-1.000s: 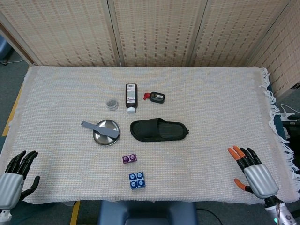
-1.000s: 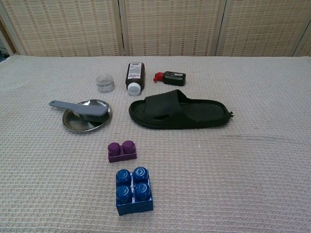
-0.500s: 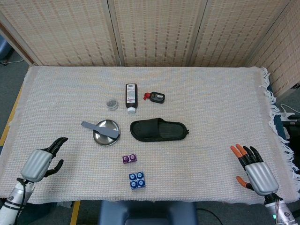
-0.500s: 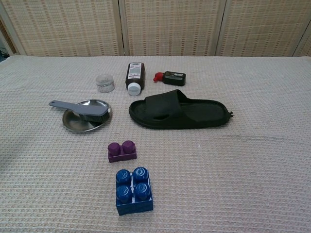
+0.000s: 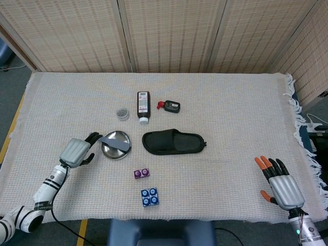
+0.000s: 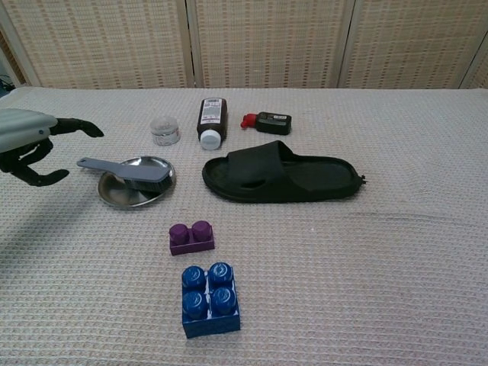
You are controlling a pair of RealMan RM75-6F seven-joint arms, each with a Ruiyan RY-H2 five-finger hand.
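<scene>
While open, left hand [image 5: 78, 151] nears brush [image 5: 114, 142].

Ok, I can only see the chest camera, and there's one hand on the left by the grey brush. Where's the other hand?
Observer: In the head view, the right hand is over the near right corner of the white woven tablecloth, far from all the things.
Operator: Is it holding something?
Observer: No, it holds nothing. Its orange-tipped fingers are spread apart.
Operator: Does the left hand touch the brush?
Observer: From above, the left hand has its dark fingers right beside the handle end of the grey plastic brush, which lies across the round metal dish. The chest view shows that they do not touch.
</scene>
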